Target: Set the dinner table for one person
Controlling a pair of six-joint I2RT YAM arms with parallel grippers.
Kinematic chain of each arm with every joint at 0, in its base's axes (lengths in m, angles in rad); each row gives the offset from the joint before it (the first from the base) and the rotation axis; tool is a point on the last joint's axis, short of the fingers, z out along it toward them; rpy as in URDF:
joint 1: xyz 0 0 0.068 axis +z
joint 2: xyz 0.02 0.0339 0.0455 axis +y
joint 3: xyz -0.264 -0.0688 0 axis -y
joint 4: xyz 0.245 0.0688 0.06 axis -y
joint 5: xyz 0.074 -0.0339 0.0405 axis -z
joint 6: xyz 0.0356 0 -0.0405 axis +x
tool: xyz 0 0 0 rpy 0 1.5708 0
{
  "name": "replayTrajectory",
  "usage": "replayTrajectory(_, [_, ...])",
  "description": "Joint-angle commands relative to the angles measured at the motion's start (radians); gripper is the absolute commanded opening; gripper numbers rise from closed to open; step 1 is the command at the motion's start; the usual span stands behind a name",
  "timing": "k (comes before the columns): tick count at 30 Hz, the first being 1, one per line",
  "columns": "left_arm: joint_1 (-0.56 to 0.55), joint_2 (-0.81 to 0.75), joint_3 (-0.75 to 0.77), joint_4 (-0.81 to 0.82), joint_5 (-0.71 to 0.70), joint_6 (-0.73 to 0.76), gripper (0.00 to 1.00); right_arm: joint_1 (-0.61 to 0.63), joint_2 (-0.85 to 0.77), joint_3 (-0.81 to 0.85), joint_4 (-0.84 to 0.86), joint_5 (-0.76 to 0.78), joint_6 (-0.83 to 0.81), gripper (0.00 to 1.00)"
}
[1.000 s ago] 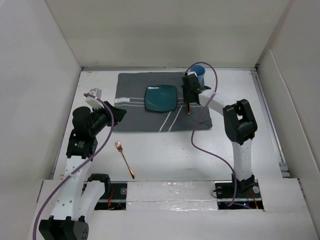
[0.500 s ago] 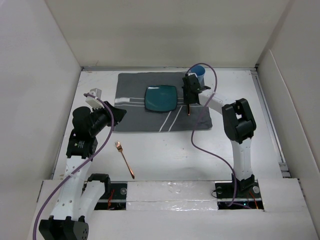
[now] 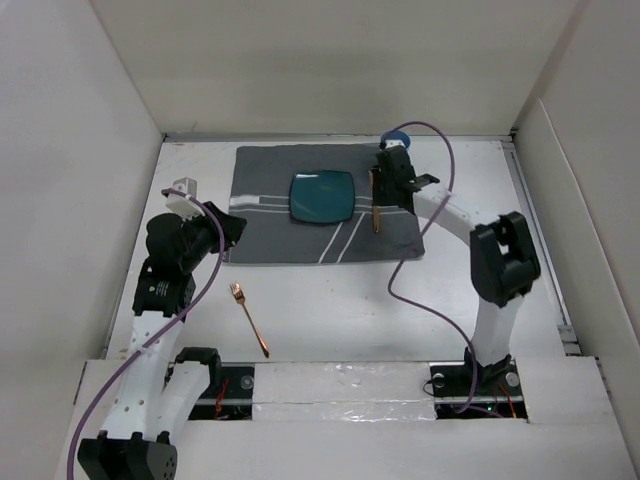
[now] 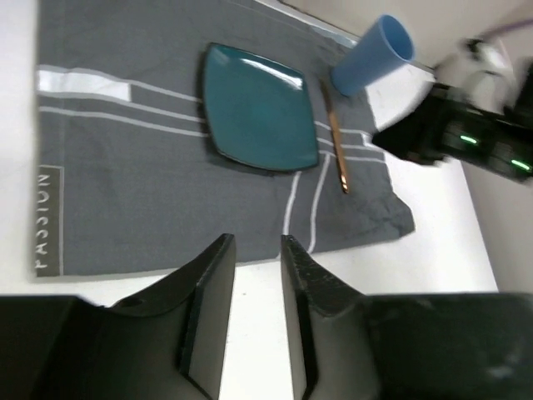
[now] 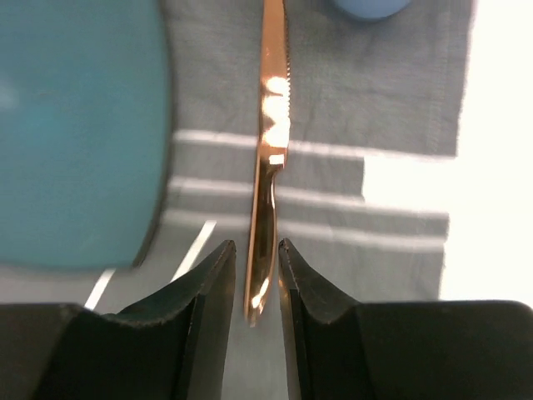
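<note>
In the overhead view the blue cup (image 3: 398, 134) is largely covered by the right gripper (image 3: 388, 178). Only its base is caught at the top edge of the right wrist view, and its inside cannot be made out. The dinner table (image 3: 330, 300) is seen as a flat, matte white surface walled in white. A grey striped placemat (image 3: 270, 235) is laid toward its far side and carries a teal square plate (image 3: 322, 196). A copper knife (image 3: 376, 205) is laid just right of the plate, and the cup is placed at the mat's far right corner. A copper fork (image 3: 250, 318) is seen on the bare table. The right gripper's jaws are held slightly apart above the knife handle, and the left gripper (image 4: 258, 242) is parted narrowly on nothing.
</note>
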Motion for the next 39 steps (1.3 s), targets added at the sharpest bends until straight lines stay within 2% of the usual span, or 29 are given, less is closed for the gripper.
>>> replayTrajectory(1, [0.004,0.026,0.009,-0.018,-0.129,-0.013,0.26,0.045,-0.234,-0.066,0.110,-0.031,-0.015,0.32])
replayTrajectory(5, [0.004,0.102,0.029,-0.115,-0.298,-0.133,0.27,0.120,-0.477,-0.310,0.212,-0.048,-0.039,0.13])
replayTrajectory(6, [0.004,0.114,0.032,-0.135,-0.314,-0.147,0.27,0.135,-0.564,-0.353,0.247,-0.047,-0.039,0.12])
replayTrajectory(11, [-0.018,0.136,0.019,-0.318,-0.353,-0.193,0.31,0.183,-0.774,-0.585,0.335,-0.064,-0.030,0.14])
replayTrajectory(13, [-0.043,0.148,0.020,-0.371,-0.391,-0.202,0.34,0.183,-0.807,-0.616,0.332,-0.064,-0.027,0.14])
replayTrajectory(18, [-0.043,0.229,0.008,-0.536,-0.324,-0.266,0.36,0.183,-0.848,-0.645,0.329,-0.084,-0.021,0.16])
replayTrajectory(21, [-0.043,0.309,-0.003,-0.589,-0.333,-0.279,0.36,0.183,-0.870,-0.654,0.332,-0.093,-0.019,0.16])
replayTrajectory(28, [-0.043,0.519,0.014,-0.621,-0.355,-0.295,0.39,0.137,-0.937,-0.674,0.323,-0.108,-0.015,0.17])
replayTrajectory(34, [-0.043,0.610,0.051,-0.642,-0.407,-0.285,0.41,0.090,-0.971,-0.693,0.329,-0.142,-0.007,0.17])
replayTrajectory(36, [-0.083,0.616,0.054,-0.644,-0.436,-0.305,0.41,0.079,-0.971,-0.696,0.329,-0.153,-0.007,0.17])
replayTrajectory(39, [-0.218,0.652,0.075,-0.647,-0.492,-0.355,0.41,0.079,-0.967,-0.696,0.331,-0.170,-0.003,0.18])
